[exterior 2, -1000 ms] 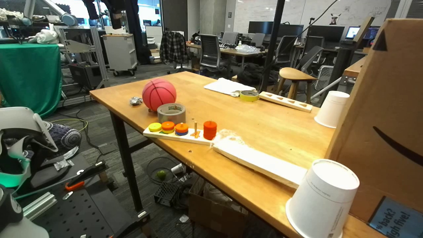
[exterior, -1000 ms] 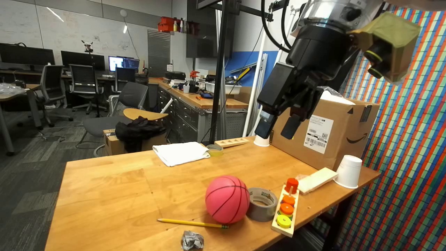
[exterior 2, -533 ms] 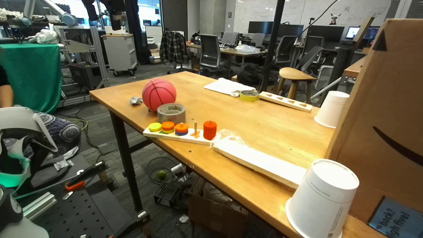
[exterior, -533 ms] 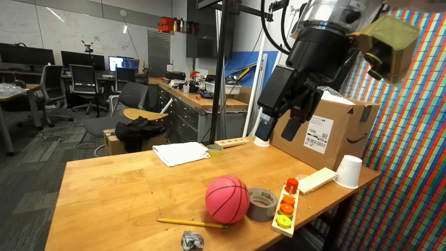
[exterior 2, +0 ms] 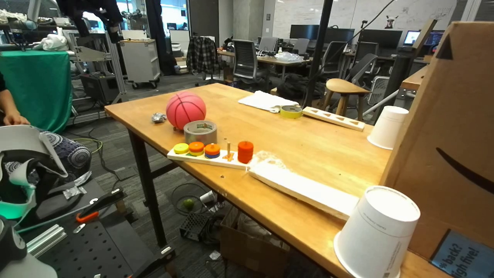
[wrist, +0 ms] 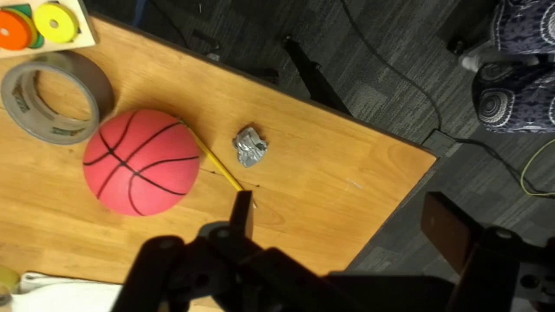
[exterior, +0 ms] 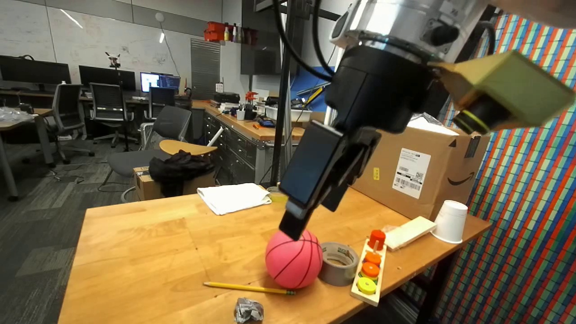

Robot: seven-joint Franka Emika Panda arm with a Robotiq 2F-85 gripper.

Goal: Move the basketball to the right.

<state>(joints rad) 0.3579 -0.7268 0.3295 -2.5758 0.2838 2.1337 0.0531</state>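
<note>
Wood table (exterior: 144, 252): bears the loose items listed.

My gripper (wrist: 344, 221): hangs above tbl., jaws set wide, tbl. edge & floor (wrist: 392, 229) seen btwn. the fingers.

Basketball (wrist: 141, 162): on tbl., nr. one end, in both exterior views. Round, breadth abt. equal every way; direction read off dark seams only. Wrist view: two seams cross L of ball's middle, one running upper L to lower R, one upper R to lower L. In an exterior view my fingertip (exterior: 294, 220) overlaps its top rim; wrist view puts finger & ball apart.

Grey tape roll (wrist: 96, 80): flat on tbl., just beside ball; contact can't tell.

Pencil (wrist: 216, 160): lies flat, long axis in wrist view upper L to lower R, butt end at ball's edge; contact unclear.

Silver wad (wrist: 250, 147): crumpled, nr. pencil, apart from ball.
</note>
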